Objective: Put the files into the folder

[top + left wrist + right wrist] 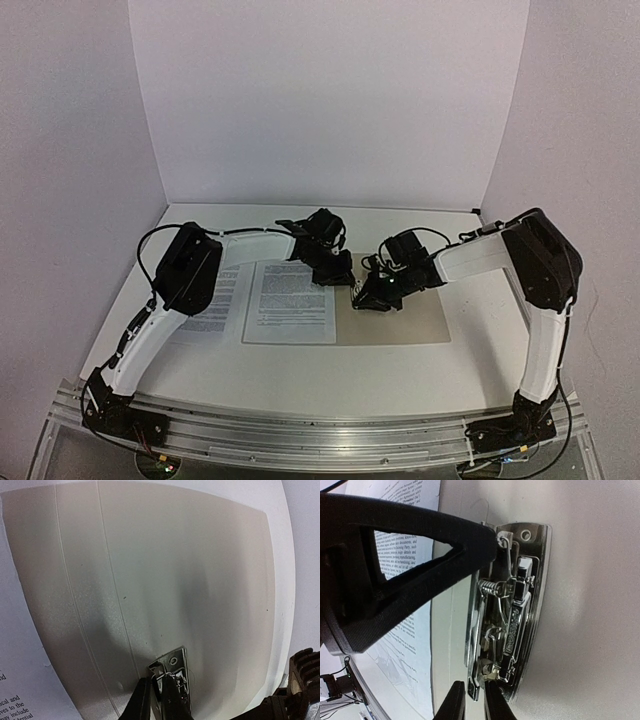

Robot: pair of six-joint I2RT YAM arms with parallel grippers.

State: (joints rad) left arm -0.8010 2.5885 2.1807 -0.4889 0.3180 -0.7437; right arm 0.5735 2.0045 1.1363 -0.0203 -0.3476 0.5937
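Note:
The tan folder (410, 322) lies open on the table. One printed sheet (290, 305) covers its left half, and a second sheet (222, 300) lies further left, partly under the left arm. Both grippers meet at the metal clip (512, 610) inside the folder. My left gripper (155, 677) is pinched onto the clip's (176, 661) far end. My right gripper (474, 681) is nearly shut, with the clip's near corner between its fingers. In the top view the left gripper (340, 275) and the right gripper (368, 293) almost touch.
White walls close the table at the back and on both sides. The left gripper's big black finger (410, 555) crosses the right wrist view above the printed sheet (415, 640). The right gripper's body (300, 680) shows at the lower right of the left wrist view.

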